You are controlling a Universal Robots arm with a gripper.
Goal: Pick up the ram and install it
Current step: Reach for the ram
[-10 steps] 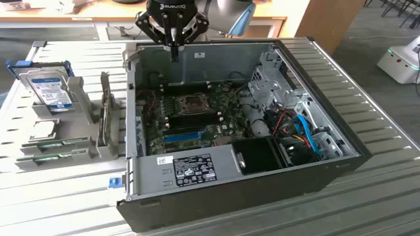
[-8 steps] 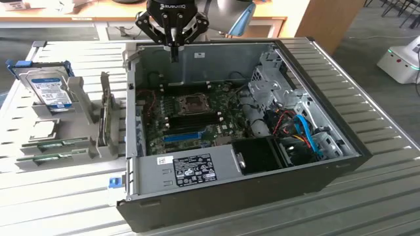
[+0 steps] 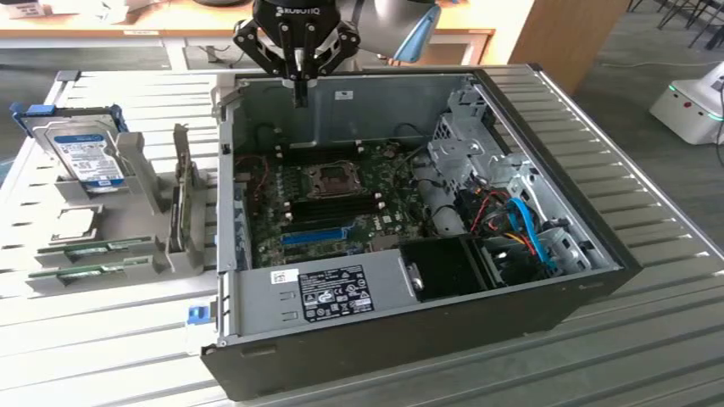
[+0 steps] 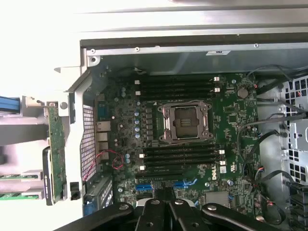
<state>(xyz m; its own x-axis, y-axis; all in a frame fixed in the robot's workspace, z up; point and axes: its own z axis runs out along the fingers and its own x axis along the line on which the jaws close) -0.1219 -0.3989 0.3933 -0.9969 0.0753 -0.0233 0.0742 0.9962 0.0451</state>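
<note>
the slatted metal table [image 3: 633,339] carries an open computer case [image 3: 374,339], laid on its side with the interior facing up. the motherboard [image 3: 339,199] covers the floor of the case, toward the case wall on the exterior view's left. cables and a metal drive cage occupy the case half on the exterior view's right. outside the case, beyond its wall on the exterior view's left, a hard drive [image 3: 85,153] with a blue-and-white label stands in a grey bracket. between that drive and the case wall, a tall thin board [image 3: 181,191] stands on edge in a grey stand. the gripper [image 3: 300,95] hangs over the case near its far wall, as the exterior view shows it, and points down into the interior. its jaws are closed together and hold nothing. the ram [image 3: 97,248], a narrow green stick, sits in a low grey holder [image 3: 136,270] outside the case, on the exterior view's left, near the case's front corner and well apart from the gripper. a second green stick [image 3: 80,273] lies just beside it, parallel. inside the case, the cpu socket [image 4: 185,120] sits between two banks of black memory slots [image 4: 178,156]. a blue slot [image 3: 314,235] lies near the case's labelled front panel.
</note>
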